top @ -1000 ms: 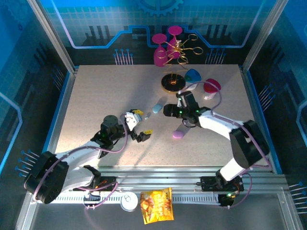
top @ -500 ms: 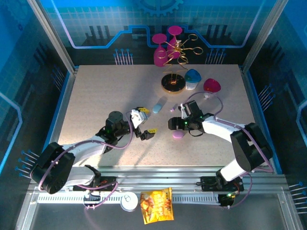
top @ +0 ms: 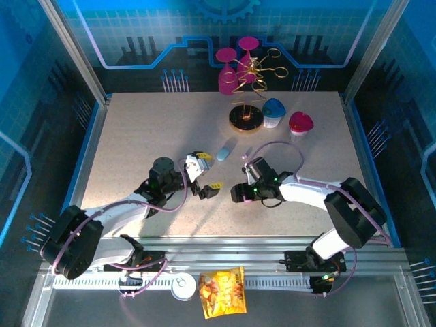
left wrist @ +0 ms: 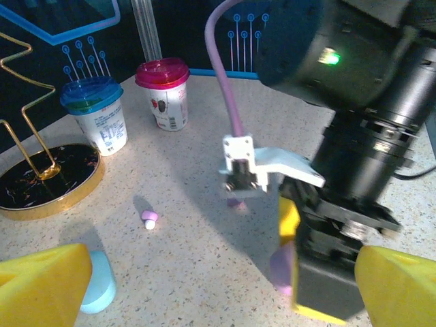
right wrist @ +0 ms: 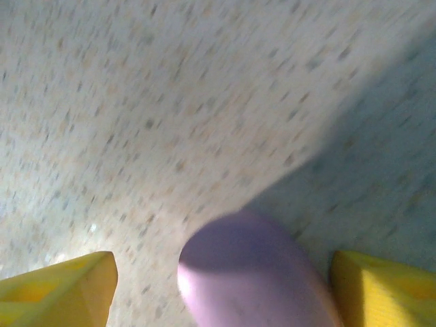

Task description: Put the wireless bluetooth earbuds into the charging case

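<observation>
Near the desk point(top: 136, 136) front edge, the left gripper point(top: 206, 171) jaws are standing spread and empty. The right gripper point(right wrist: 221, 286) jaws are straddling the lilac charging case point(right wrist: 252, 272), spread, not pinching. Farther off, mid-desk, a lilac earbud point(left wrist: 148, 218) is lying loose. It is judged light, slick and rigid, best pinched across its body.

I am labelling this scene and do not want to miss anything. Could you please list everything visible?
table: one, speckled beige, middle of view
lilac case: one, lilac, between right fingers
pale blue case: one, pale blue, table centre
earbud: one, lilac, near the pale blue case
blue-lidded cup: one, white, far right
red-lidded cup: one, white, beside it
wire stand: one, gold, black base, far centre
goblets: two, magenta, behind the wire stand
can: one, silver, near the arm bases
snack bag: one, orange, beside the can
left fingers: two, yellow, open, near table centre
right fingers: two, yellow, open, astride the lilac case
</observation>
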